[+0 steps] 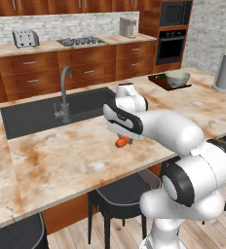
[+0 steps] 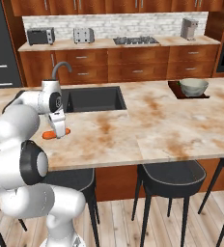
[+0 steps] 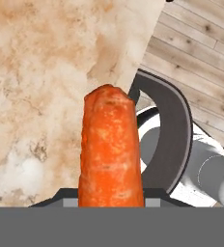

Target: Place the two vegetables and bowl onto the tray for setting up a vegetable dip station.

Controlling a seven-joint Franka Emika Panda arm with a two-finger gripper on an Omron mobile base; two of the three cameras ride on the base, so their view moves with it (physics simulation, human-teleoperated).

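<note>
Hand in view (image 1: 121, 137) (fingertips seen), carrot (image 3: 111, 149) protrudes

The surface (image 1: 76, 155) looks like polished marble, pale with rusty brown veins. The carrot (image 3: 111, 149) has a rough, wrinkled, matt orange skin. The tray (image 2: 176, 91) at the upper right is dark reddish wood, and the bowl (image 2: 193, 87) on it seems smooth glazed ceramic. The floor (image 3: 201, 62) shows pale wooden planks.

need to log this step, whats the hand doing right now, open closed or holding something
Hand: closed on the carrot, held just above the counter in front of the sink.
</note>
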